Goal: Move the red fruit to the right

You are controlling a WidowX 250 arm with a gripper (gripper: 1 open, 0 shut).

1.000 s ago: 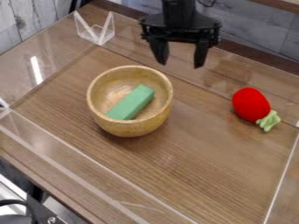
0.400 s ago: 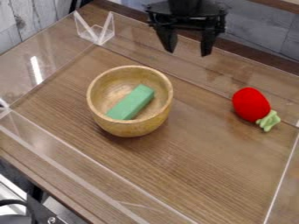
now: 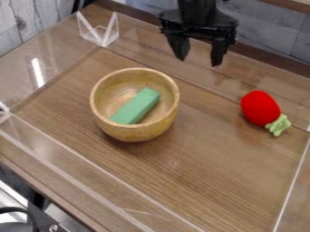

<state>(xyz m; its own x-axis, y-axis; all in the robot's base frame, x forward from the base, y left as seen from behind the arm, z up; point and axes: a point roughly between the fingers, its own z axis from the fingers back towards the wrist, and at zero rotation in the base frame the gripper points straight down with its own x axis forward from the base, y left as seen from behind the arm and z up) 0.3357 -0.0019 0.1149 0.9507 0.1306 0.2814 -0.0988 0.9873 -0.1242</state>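
Lying on wood-grain table (image 3: 206, 163): red fruit (image 3: 259, 107), wooden bowl (image 3: 136, 105).

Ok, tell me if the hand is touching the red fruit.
Apart. The camera view shows the open hand up near the back, with bare tabletop between it and the red fruit.

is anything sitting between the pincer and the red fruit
Nothing visible does. The open pincer hangs above the table's far side, and only bare wood lies between it and the red fruit. The wooden bowl with the green block sits off to the left.
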